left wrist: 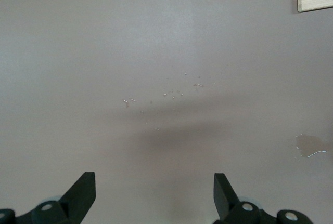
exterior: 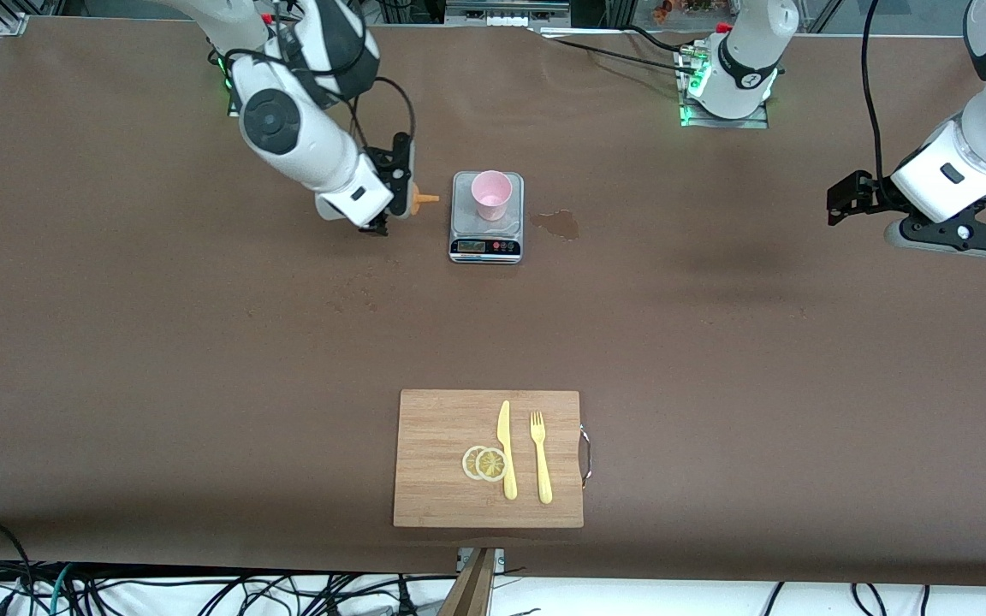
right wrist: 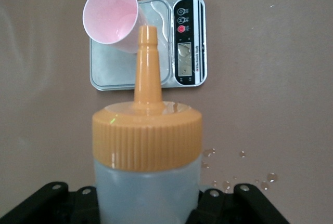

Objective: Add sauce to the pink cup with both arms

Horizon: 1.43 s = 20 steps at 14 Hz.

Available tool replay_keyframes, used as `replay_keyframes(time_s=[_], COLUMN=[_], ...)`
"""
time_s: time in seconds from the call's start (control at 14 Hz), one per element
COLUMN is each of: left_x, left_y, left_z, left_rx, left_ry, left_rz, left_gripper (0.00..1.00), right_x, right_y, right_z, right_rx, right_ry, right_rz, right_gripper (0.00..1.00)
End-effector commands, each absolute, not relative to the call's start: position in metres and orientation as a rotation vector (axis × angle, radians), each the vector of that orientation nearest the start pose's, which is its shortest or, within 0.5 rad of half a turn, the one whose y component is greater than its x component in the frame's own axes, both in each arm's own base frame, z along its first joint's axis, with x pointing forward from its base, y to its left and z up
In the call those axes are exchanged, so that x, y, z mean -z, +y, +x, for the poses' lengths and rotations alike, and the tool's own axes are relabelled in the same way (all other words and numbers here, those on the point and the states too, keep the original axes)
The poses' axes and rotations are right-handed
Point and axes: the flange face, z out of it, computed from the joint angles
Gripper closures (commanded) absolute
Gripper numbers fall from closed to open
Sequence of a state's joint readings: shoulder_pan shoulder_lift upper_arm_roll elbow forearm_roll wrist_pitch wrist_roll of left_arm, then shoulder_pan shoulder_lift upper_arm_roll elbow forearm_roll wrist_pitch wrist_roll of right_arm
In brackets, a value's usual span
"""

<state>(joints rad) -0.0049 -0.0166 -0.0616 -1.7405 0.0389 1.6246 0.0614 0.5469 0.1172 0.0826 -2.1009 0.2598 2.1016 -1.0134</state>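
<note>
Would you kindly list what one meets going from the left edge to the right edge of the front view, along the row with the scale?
Right gripper holding the sauce bottle → scale carrying the pink cup → brownish stain → left gripper, open over bare table.

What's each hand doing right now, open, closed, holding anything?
Left hand: open, empty, over bare table at the left arm's end.
Right hand: closed on the sauce bottle, tipped sideways, nozzle toward the pink cup on the scale.
</note>
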Motion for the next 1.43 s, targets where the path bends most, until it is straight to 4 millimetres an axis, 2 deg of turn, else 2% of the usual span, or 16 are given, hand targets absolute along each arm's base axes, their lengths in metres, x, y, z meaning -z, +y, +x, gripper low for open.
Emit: replay_keyframes(time_s=[0.0, 0.14, 0.29, 0.57, 0.71, 0.86, 1.0, 1.14, 1.36], left_x=[-0.579, -0.588, -0.592, -0.592, -0.597, -0.596, -0.598, -0.595, -0.598], left_y=[-0.034, -0.054, -0.044, -0.042, -0.041, -0.026, -0.030, -0.033, -0.029], left_z=[0.539, 0.538, 0.537, 0.536, 0.536, 0.537, 0.539, 0.550, 0.549], left_rx=[-0.175, -0.154, -0.149, -0.178, -0.171, -0.203, -0.194, -0.197, -0.206], left_ry=[0.159, 0.141, 0.076, -0.004, -0.030, -0.075, -0.053, -0.053, -0.063], left_rz=[-3.115, -3.170, -3.194, -3.193, -3.195, -3.220, -3.206, -3.208, -3.207], left_gripper=[0.00, 0.00, 0.00, 0.00, 0.00, 0.00, 0.00, 0.00, 0.00], right_x=[-0.347, -0.338, -0.330, -0.318, -0.318, -0.319, -0.322, -0.323, -0.322], right_y=[0.360, 0.381, 0.394, 0.413, 0.417, 0.429, 0.438, 0.441, 0.448], right_z=[0.416, 0.403, 0.393, 0.376, 0.373, 0.366, 0.365, 0.362, 0.360], right_rx=[-0.141, -0.182, -0.218, -0.287, -0.318, -0.370, -0.427, -0.445, -0.501], right_ry=[-1.978, -1.988, -1.993, -2.022, -2.040, -2.057, -2.076, -2.098, -2.139], right_rz=[-2.197, -2.247, -2.280, -2.319, -2.322, -2.342, -2.358, -2.360, -2.376], right_gripper=[0.96, 0.95, 0.95, 0.95, 0.96, 0.95, 0.96, 0.96, 0.95])
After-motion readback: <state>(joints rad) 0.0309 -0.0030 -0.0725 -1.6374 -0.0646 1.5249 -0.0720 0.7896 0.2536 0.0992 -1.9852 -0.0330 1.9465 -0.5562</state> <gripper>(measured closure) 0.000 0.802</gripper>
